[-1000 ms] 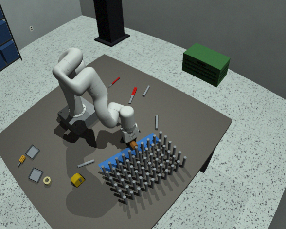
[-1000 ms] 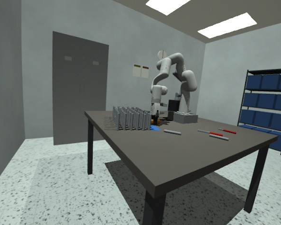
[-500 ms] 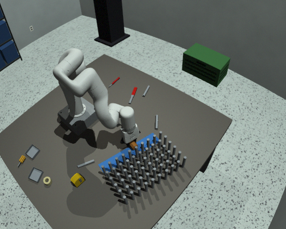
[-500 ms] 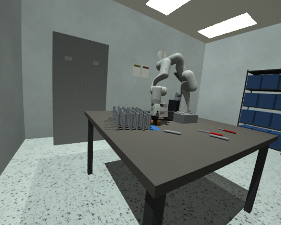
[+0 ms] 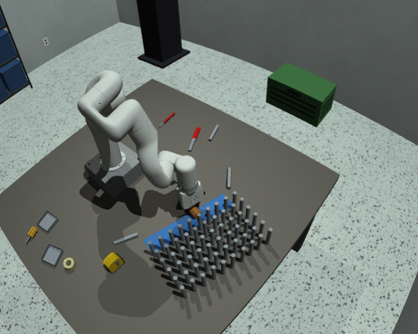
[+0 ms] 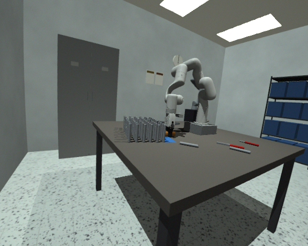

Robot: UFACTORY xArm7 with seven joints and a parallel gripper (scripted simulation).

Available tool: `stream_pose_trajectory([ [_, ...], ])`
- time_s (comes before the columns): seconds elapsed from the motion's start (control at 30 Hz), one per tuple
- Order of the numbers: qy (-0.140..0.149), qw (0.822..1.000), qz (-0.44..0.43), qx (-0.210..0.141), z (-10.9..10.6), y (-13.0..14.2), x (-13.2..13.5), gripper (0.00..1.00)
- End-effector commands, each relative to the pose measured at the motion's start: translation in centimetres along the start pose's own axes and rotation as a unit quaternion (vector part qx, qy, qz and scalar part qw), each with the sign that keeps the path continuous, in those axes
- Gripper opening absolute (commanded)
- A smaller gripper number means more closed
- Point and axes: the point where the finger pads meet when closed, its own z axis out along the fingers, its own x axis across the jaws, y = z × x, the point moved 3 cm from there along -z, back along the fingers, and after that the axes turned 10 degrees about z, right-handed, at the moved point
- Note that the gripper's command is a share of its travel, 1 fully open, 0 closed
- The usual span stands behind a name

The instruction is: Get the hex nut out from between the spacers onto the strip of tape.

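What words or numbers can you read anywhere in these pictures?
None can be read.
Two wall posters: coloured header bands, any text too blurred.
Two plates on the grey cabinet doors: blank or too small.
Yellow tape measure: no legible marking.
Green crate: only slats.

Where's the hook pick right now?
In the top view, the hook pick is clamped in the gripper, its orange-brown handle over the blue tape strip at the near edge of the spacers.

The arm is folded sharply at the shoulder and elbow, with the forearm sloped down toward the bench and the wrist turned vertical. The end effector (image 5: 192,209) is pointed downward and is closed on the hook pick's orange-brown handle (image 5: 193,212).
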Motion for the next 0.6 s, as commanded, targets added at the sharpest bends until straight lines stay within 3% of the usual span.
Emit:
stream_pose_trajectory([
  [0.0, 0.001, 1.0, 0.0, -0.002, -0.12, 0.12, 0.08, 0.0],
  [0.57, 0.001, 1.0, 0.0, -0.002, -0.12, -0.36, 0.0, 0.0],
])
